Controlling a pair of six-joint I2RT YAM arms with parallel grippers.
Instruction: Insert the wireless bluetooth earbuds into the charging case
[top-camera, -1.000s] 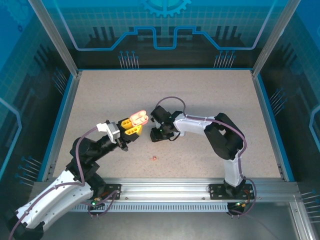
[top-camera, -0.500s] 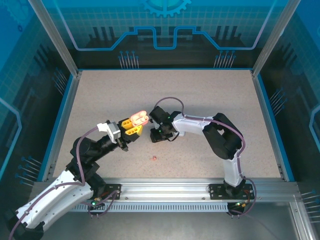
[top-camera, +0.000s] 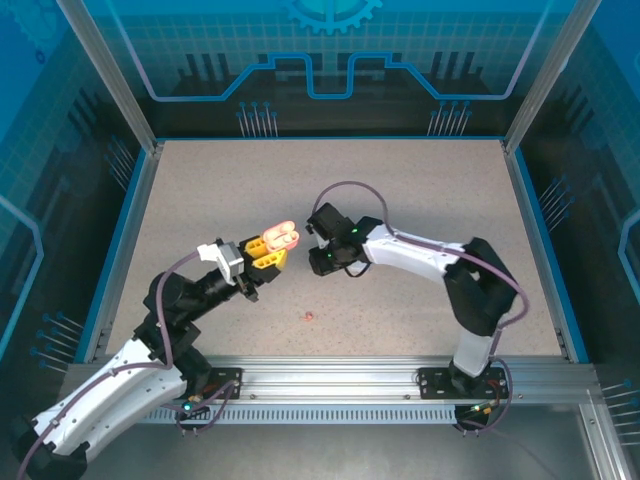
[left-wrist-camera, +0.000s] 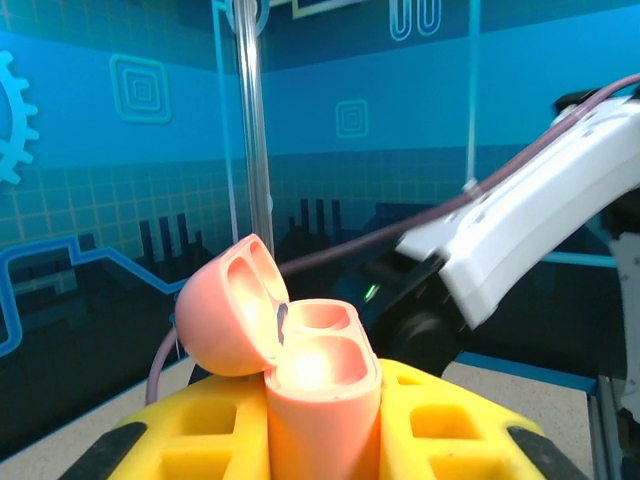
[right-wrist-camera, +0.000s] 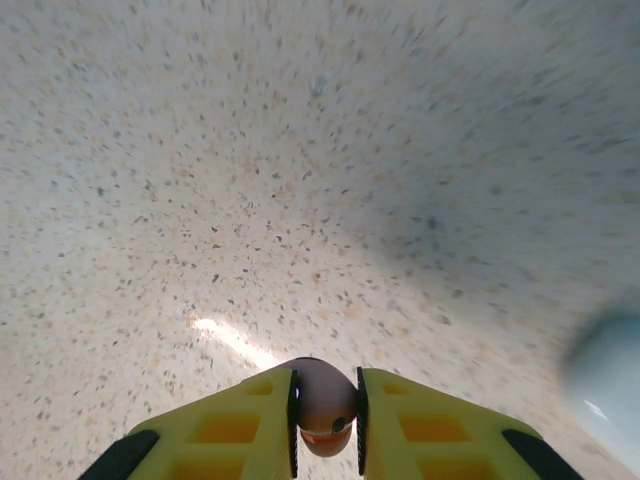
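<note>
Pink case (left-wrist-camera: 320, 395) open (lid (left-wrist-camera: 225, 310) tilted), pinkish earbud (right-wrist-camera: 325, 395) aloft

Smooth glossy pink plastic charging case (left-wrist-camera: 322, 405), matt yellow plastic fingers (left-wrist-camera: 195, 432), speckled grainy tabletop (right-wrist-camera: 300, 150).

The table (top-camera: 420, 200) is a flat, speckled beige slab framed by a blue rim (top-camera: 121, 250). One tiny pinkish-red earbud (top-camera: 308, 317) lies directly on it, low in the frame and just left of centre, with speckled surface showing on every side of it.
</note>
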